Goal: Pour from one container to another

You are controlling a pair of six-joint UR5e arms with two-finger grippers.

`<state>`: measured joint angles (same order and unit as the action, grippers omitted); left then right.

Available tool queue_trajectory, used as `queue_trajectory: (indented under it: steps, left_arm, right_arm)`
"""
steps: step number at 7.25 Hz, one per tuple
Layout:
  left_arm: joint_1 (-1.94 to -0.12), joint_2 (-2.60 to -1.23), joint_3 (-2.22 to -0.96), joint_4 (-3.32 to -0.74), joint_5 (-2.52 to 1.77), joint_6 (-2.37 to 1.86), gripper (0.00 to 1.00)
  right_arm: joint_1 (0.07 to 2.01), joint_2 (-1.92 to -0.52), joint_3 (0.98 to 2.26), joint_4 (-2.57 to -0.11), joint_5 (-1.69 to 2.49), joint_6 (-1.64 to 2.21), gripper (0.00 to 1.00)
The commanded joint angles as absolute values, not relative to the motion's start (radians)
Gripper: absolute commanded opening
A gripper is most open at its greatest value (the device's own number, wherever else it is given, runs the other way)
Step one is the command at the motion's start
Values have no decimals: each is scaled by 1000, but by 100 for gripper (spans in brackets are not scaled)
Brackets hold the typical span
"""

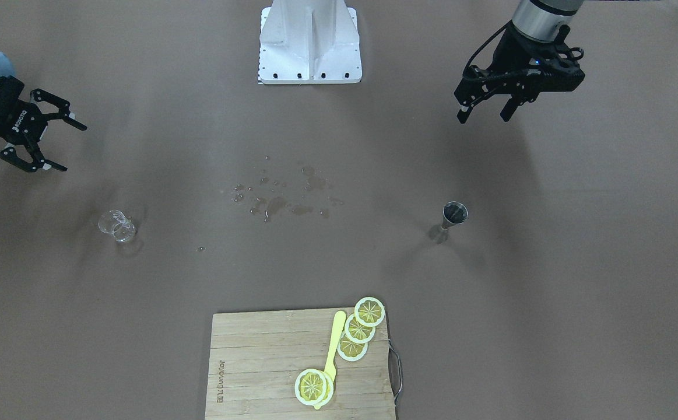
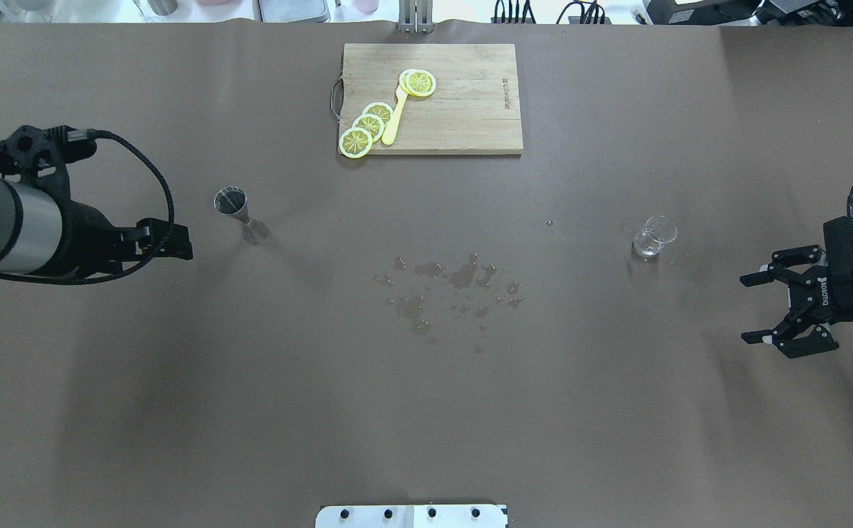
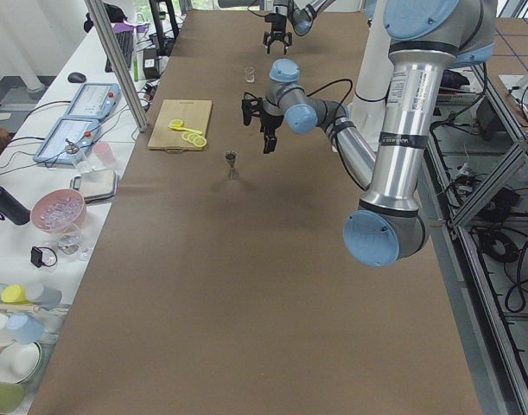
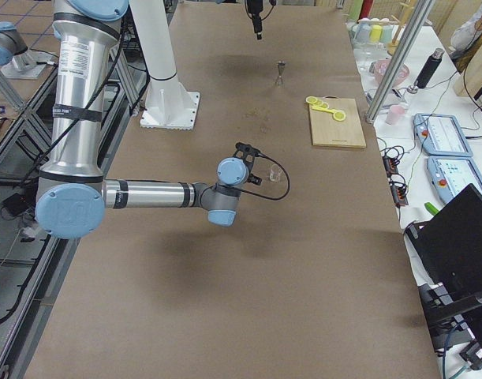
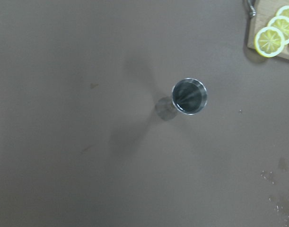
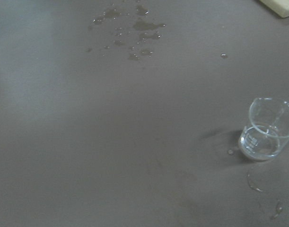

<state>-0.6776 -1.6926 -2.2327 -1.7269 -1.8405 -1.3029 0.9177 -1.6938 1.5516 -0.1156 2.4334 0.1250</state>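
While the left gripper [image 1: 484,114] hangs in the air with its two fingers spread apart and nothing between them, the right gripper [image 1: 67,146] does the same across the table, jaws wide and empty. Neither one touches a container.

Out from the left fingers: the metal jigger [image 1: 454,214] stands on the table's left half, well apart from that gripper. It is upright, long axis vertical, the wide open mouth pointing straight up and the narrow waist down to its foot. The left wrist view looks right down into its dark bowl.

Out from the right fingers: the small clear glass beaker [image 1: 117,226] sits on the right half, also upright with its mouth up, and well clear of the right gripper. A few droplets lie just beside its base.

Between the two containers, mid-table, a scatter of spilled liquid [image 1: 280,201] darkens the brown surface. At the far edge rests a wooden cutting board [image 1: 257,350] carrying yellow lemon slices [image 1: 359,329] and a yellow knife [image 1: 333,350].
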Motion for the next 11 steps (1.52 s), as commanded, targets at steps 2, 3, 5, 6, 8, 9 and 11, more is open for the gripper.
queue_trajectory:
  steps: [2, 3, 5, 6, 8, 9, 11]
  left_arm:
    - [-531, -1702, -2145, -1802, -1434, -1258, 98]
    - [-487, -1733, -2123, -1815, -1302, -1180, 98]
    - [-479, -1794, -2044, -1824, -1197, -1164, 98]
    - [-451, -1796, -2036, -1827, -1192, -1172, 98]
    - [-414, -1824, -1938, -1940, -1181, -1253, 98]
    - [-413, -1839, -1901, -2018, -1134, -1322, 98]
    - [-371, -1865, -1858, -2028, -1037, -1330, 98]
  right_arm:
    - [969, -1612, 1396, -61, 2513, 115, 100]
    - [1018, -1544, 1334, -61, 2549, 110, 100]
    - [1074, -1448, 1225, -63, 2560, 1, 99]
    - [1075, -1425, 1200, -64, 2551, -43, 97]
    - [1077, -1401, 1193, -75, 2507, -49, 96]
    - [1072, -1396, 1193, -83, 2476, -55, 96]
    - [1071, -1382, 1201, -126, 2467, -60, 94]
